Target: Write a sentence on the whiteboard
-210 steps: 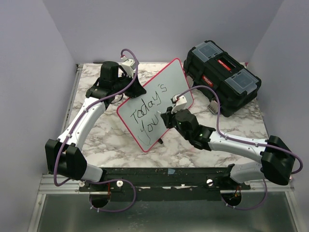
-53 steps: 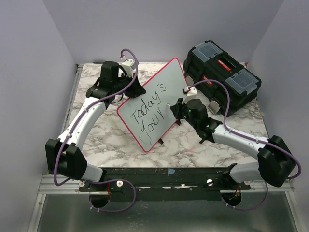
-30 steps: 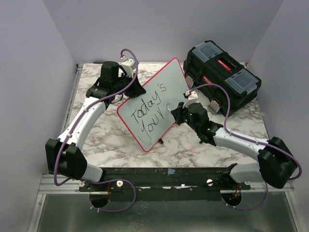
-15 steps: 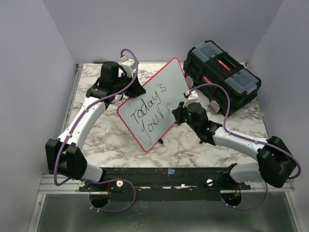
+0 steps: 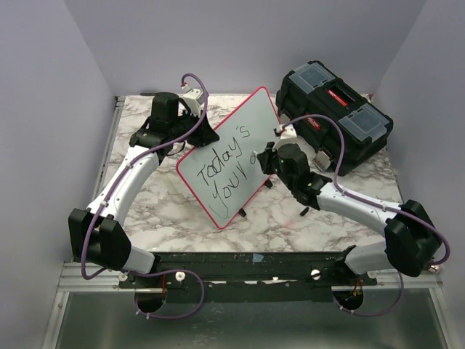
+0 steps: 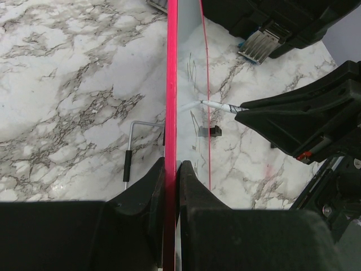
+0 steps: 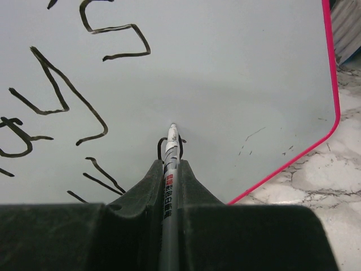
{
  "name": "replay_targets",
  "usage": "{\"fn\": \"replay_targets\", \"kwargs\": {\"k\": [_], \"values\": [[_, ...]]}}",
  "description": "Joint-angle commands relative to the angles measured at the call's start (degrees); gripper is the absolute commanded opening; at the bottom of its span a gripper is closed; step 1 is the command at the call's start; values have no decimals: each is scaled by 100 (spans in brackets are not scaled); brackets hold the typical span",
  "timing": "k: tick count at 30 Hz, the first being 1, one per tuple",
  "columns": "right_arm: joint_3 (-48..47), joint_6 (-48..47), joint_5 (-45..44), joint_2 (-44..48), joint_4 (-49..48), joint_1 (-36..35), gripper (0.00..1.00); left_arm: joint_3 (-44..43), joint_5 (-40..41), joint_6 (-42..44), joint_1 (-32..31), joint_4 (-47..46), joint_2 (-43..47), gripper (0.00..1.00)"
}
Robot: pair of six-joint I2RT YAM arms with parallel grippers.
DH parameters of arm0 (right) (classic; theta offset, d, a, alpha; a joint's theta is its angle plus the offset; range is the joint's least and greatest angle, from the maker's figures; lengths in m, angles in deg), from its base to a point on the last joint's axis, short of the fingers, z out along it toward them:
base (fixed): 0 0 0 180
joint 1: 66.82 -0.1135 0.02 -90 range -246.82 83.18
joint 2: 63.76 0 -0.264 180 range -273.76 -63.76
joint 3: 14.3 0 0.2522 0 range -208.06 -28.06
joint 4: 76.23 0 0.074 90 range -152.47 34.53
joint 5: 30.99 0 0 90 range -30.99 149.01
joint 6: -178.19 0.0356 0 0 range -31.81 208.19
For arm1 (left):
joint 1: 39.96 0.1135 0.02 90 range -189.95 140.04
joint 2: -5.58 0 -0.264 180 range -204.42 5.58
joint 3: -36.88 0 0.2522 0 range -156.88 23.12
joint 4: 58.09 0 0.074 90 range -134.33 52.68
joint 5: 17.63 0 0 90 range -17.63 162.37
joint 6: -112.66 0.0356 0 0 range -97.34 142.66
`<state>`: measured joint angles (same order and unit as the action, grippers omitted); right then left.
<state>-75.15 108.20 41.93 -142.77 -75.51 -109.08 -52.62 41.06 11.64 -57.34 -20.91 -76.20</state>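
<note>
Fingers (image 6: pixel 148 182) of the left hand (image 6: pixel 171 169), black and blocky, pinch the thin pink rim of the whiteboard (image 5: pixel 231 145), which stands tilted on edge, smooth and glossy. The right hand (image 7: pixel 169 164) is clamped on a slim marker (image 7: pixel 171 141). Its tip meets the board ahead, beside black lettering (image 5: pixel 221 171); the stroke there is half hidden. Beyond sits a black toolbox (image 5: pixel 336 120) on the veined marble tabletop (image 5: pixel 163 211).

Black handwriting (image 5: pixel 224 158) "Today's" above "Your", on the whiteboard (image 5: pixel 263 115), toolbox (image 5: pixel 341 123) label (too small to read)
</note>
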Motion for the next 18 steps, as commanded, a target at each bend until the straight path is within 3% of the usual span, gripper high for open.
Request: {"fn": "replay_targets", "kwargs": {"k": [1, 18], "values": [[-276, 35, 283, -221, 32, -36, 1, 2, 142, 529, -107, 301, -100, 0], [-22, 178, 353, -145, -10, -36, 1, -1, 129, 520, -107, 301, -101, 0]]}}
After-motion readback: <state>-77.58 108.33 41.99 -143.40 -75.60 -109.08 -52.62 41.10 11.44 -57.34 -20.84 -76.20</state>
